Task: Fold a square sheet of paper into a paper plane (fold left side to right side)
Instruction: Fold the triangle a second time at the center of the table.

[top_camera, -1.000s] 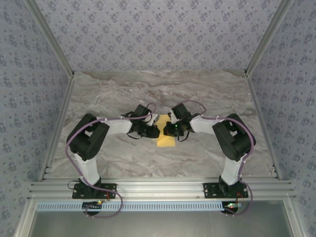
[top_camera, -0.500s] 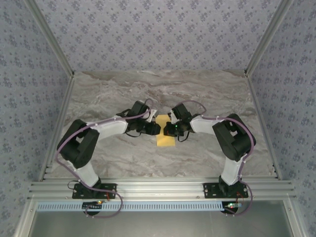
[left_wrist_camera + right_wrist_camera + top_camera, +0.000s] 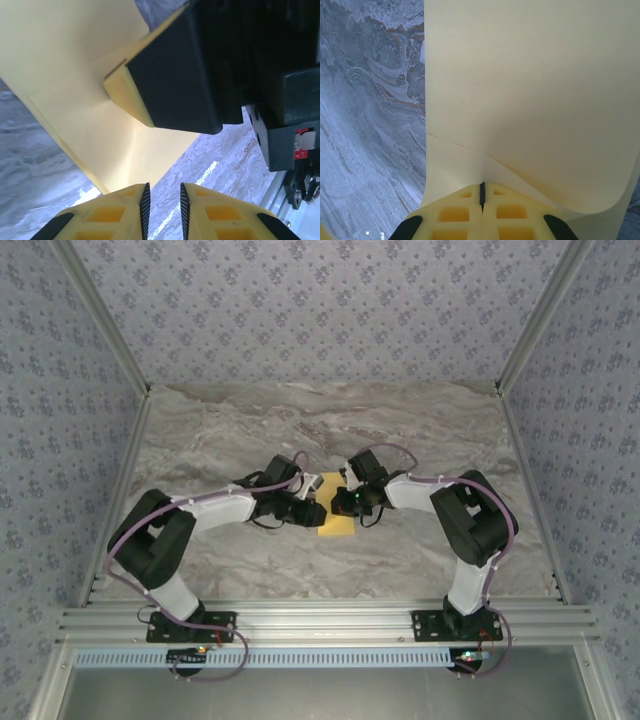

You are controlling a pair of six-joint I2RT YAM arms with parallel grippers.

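Top external view showed the sheet of paper (image 3: 336, 525) lying on the table (image 3: 420, 430), a little toward 6 o'clock from the middle, between the two arms. The left gripper (image 3: 318, 508) was at the 9 o'clock edge of the sheet and the right gripper (image 3: 347, 502) was over its 3 o'clock side.

In the left wrist view the left fingers (image 3: 125, 212) stood a little apart. Only the table was seen in the narrow gap, so they gripped nothing. In the right wrist view the right fingers (image 3: 455, 212) were closed tight together, with their tip against the paper. I could not tell whether a thin layer was pinched between them. One layer of the sheet rose in a soft curve at 3 o'clock in that view.

The paper seemed very light and thin. I judge that it would bend at the smallest push, slide easily on the smooth stone top, and keep every crease, also a wrong one. It would be best taken at a free edge or corner, with one gripper pressing the other part flat. A pull too strong could tear or wrinkle it.

No brand or writing was on the sheet. A small red tag (image 3: 300, 150) on the right gripper body was too blurred to read.
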